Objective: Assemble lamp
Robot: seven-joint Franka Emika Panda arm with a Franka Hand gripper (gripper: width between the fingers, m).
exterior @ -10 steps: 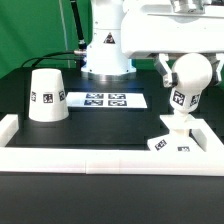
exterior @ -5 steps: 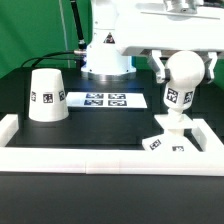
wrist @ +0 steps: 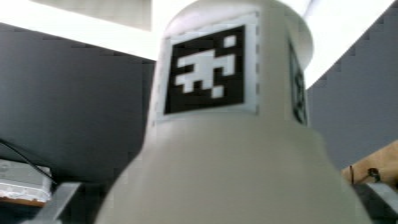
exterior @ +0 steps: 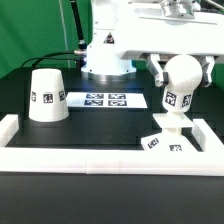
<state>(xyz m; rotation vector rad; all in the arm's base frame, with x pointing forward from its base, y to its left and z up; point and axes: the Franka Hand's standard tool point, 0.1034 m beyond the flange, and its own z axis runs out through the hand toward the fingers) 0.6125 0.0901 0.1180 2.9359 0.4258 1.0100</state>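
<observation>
The gripper (exterior: 181,70) pinches the bulb (exterior: 181,90) by its ball top, with a dark finger on either side. The bulb stands upright with its stem on the square base (exterior: 165,143), at the exterior view's near right. The shade (exterior: 46,96) sits well apart at the left, beside the marker board (exterior: 106,99).

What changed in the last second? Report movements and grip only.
The bulb, clamped in the gripper, shifted slightly toward the exterior view's left and turned, its tag swinging leftward. The base under it slid left with it. Nothing was taken or released. The shade and marker board stayed put.
</observation>
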